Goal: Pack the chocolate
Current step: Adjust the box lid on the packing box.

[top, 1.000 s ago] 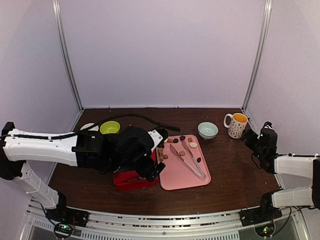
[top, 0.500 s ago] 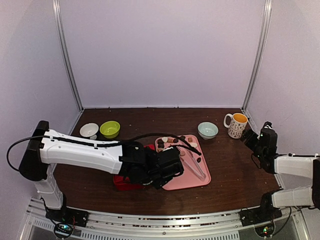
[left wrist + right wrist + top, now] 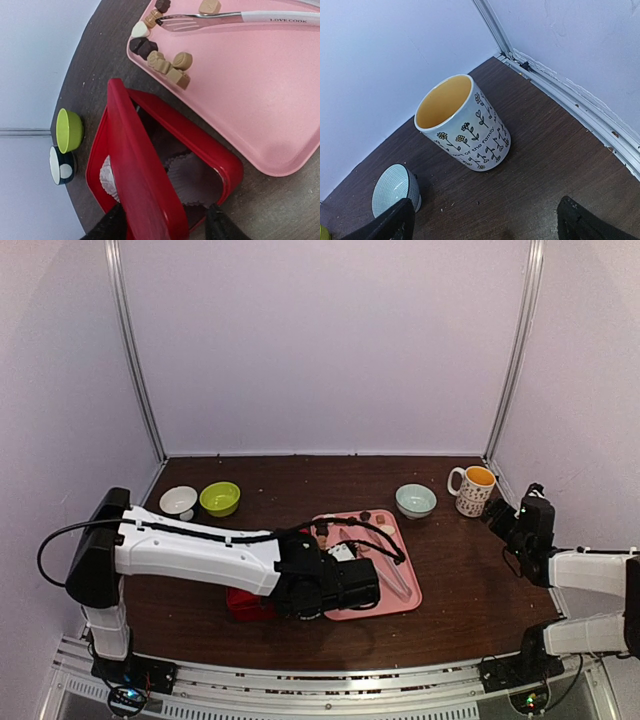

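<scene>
While my left pincer [image 3: 164, 224] is half open and closing astride the raised lid [image 3: 135, 165] of the red box [image 3: 192, 136], the chocolate [image 3: 167, 67] is lying on the pink tray [image 3: 260, 100] just beside it. My right pincer [image 3: 485, 222] is gaping empty near the mug [image 3: 465, 125] on the tabletop [image 3: 545, 165].

Flowered white mug [image 3: 465, 125], yellow inside, upright on a dark wood counter [image 3: 555, 165]; pale blue bowl [image 3: 395, 187] nearby; gripper [image 3: 485, 210] spread wide below.
</scene>
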Action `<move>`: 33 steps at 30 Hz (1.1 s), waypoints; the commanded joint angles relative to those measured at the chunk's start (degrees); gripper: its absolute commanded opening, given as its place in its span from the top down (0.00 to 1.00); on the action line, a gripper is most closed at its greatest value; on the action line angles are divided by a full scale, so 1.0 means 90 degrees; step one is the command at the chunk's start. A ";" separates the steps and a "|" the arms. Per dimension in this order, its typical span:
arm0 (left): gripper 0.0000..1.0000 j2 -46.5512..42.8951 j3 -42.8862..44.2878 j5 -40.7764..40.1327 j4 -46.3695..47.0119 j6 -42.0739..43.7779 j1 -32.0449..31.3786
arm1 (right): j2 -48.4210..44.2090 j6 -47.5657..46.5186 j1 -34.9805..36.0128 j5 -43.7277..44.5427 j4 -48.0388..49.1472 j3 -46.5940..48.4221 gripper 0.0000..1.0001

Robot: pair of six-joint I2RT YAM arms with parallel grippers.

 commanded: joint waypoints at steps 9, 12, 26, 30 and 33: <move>0.86 0.0299 0.0823 -0.0708 -0.1426 -0.0822 -0.0139 | 0.0026 0.0003 0.0036 0.0072 -0.0084 0.0154 0.00; 0.90 0.0327 0.0964 -0.0836 -0.1676 -0.0949 -0.0152 | 0.0041 -0.0001 0.0042 0.0081 -0.0110 0.0183 0.00; 0.95 0.0195 0.2234 -0.2105 -0.3799 -0.1815 -0.0153 | 0.0039 -0.0002 0.0042 0.0085 -0.0120 0.0178 0.00; 0.95 -0.0136 0.2408 -0.2283 -0.3797 -0.1842 -0.0122 | 0.0042 0.0000 0.0036 0.0082 -0.0120 0.0182 0.00; 0.95 -0.0443 0.2404 -0.2365 -0.3725 -0.1813 0.0016 | 0.0051 0.0006 0.0043 0.0074 -0.0118 0.0185 0.00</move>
